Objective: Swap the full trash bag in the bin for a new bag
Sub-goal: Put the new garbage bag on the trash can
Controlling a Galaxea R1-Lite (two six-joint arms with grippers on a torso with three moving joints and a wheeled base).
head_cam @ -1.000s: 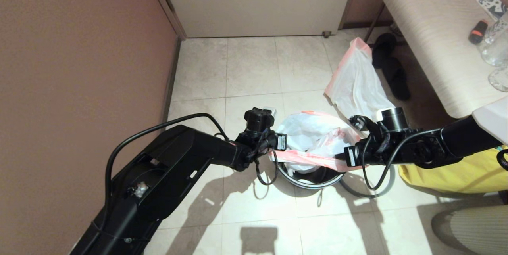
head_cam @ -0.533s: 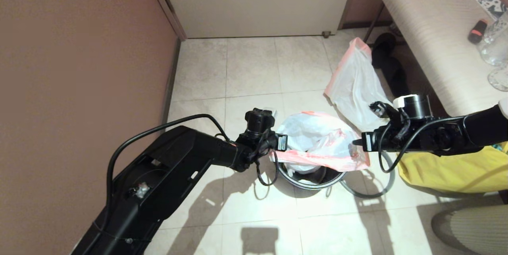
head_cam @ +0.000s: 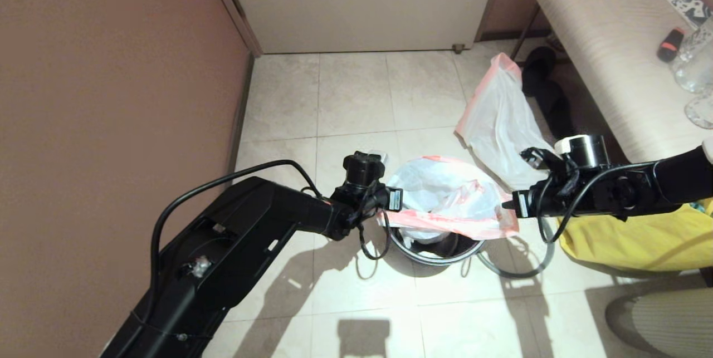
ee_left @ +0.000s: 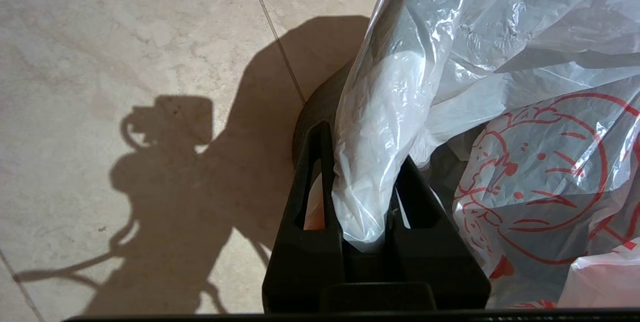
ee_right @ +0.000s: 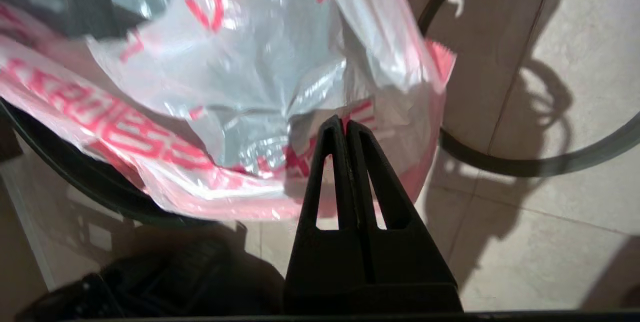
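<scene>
A: Where does the new bag (head_cam: 445, 199) sit?

B: Stretched above the bin (head_cam: 434, 246), printed red characters showing. The left pincer (ee_left: 357, 182) is clamped on one bunched edge; the right pincer (ee_right: 345, 134) is pressed together, empty, over the opposite rim. The full trash bag (head_cam: 498, 118) lies on the floor behind.

A: How best to proceed?

B: Probably grip the opposite rim too and lower evenly.

A: Any change?

B: The right pincer has drawn outward, without widening the mouth.
</scene>
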